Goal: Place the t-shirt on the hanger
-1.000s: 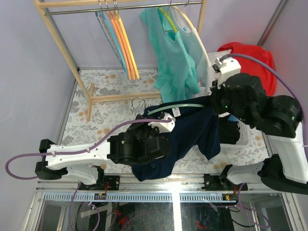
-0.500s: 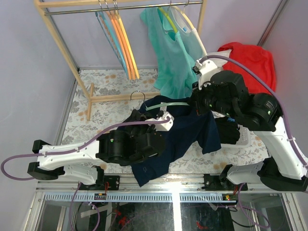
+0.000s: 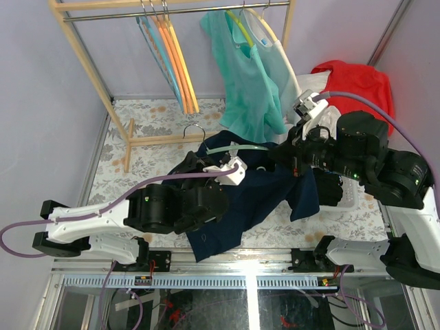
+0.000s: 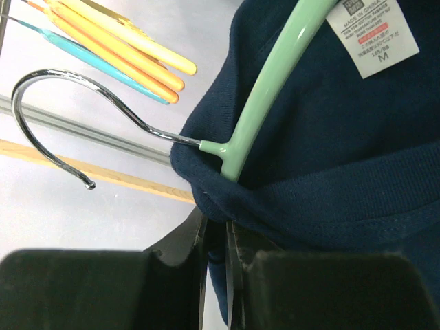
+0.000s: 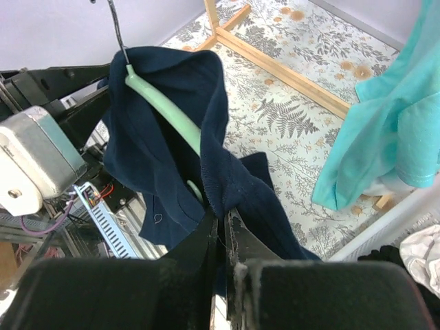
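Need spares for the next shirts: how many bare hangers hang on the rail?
4: one blue hanger, two orange hangers and one yellow hanger bunched at the rail's left part, left of the teal shirt. They overlap, so another may be hidden.

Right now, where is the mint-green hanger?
In the top view the hanger sits mid-table, threaded into the navy t-shirt, between the left gripper and right gripper, hook toward the wooden rack.

Robotics lab bench, dressed as a laundry corner. Left arm (image 3: 96,225) and right arm (image 3: 416,230) bolted to an aluminium rail (image 3: 234,266) over exposed wiring (image 3: 175,313); floral table cover (image 3: 148,161), wooden clothes rack (image 3: 165,139), lilac walls (image 3: 38,103).
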`<control>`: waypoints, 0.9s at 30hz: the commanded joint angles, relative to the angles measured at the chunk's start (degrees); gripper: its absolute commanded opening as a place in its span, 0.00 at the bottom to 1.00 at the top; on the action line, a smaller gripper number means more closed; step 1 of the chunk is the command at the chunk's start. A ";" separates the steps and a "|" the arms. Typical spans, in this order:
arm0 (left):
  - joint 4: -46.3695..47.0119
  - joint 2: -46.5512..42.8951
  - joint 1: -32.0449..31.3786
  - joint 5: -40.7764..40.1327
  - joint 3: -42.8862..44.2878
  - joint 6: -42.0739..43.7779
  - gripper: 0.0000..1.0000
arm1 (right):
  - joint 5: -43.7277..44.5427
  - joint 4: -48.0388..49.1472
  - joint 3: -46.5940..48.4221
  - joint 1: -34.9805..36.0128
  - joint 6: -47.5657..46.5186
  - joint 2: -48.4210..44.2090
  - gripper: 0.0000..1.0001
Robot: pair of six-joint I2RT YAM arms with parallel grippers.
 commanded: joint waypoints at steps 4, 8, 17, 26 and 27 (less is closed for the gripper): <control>9.46 -0.33 -1.29 -0.21 5.79 3.33 0.00 | -5.95 3.28 -1.01 0.44 -4.81 2.27 0.10; 11.43 -0.94 -2.01 -0.26 5.69 5.31 0.00 | -2.28 3.85 -1.95 0.44 -5.89 1.70 0.20; 13.12 -0.49 -2.13 -0.70 6.05 6.25 0.00 | -10.80 5.74 -2.72 0.40 -8.07 1.13 0.26; 17.56 -3.26 -2.08 0.14 2.52 7.13 0.00 | -18.39 7.69 -0.96 0.45 -7.69 4.70 0.36; 17.67 -4.25 -2.07 0.42 1.90 6.73 0.00 | -19.26 7.81 -0.20 0.48 -7.69 4.70 0.38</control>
